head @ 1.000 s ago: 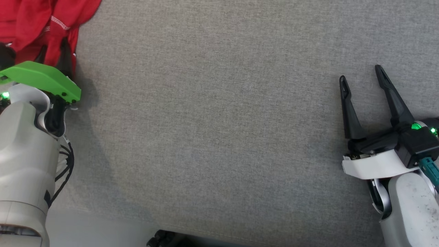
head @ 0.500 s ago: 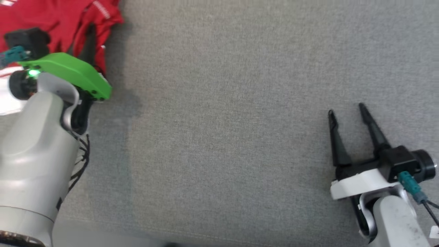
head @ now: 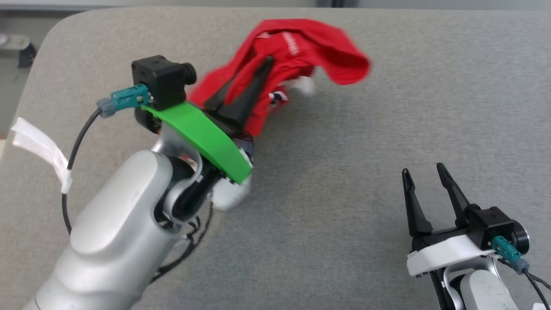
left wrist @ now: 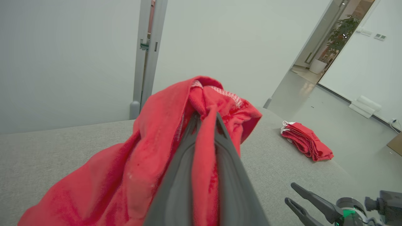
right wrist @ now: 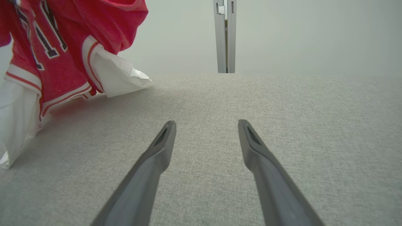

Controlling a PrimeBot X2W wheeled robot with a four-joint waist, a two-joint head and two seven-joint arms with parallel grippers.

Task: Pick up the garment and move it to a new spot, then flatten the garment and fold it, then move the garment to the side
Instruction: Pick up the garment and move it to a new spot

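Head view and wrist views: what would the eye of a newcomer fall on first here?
First the red garment, bunched up in the upper middle of the head view and pinched in the shut left end effector. Next the bright green plate on that wrist, to the lower left of the cloth. The right end effector stands open at the lower right over the grey surface, holding nothing.

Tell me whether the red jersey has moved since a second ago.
Yes: the jersey rose from the grey table, clamped in the left hand. Sideways shift unclear: the camera turned.
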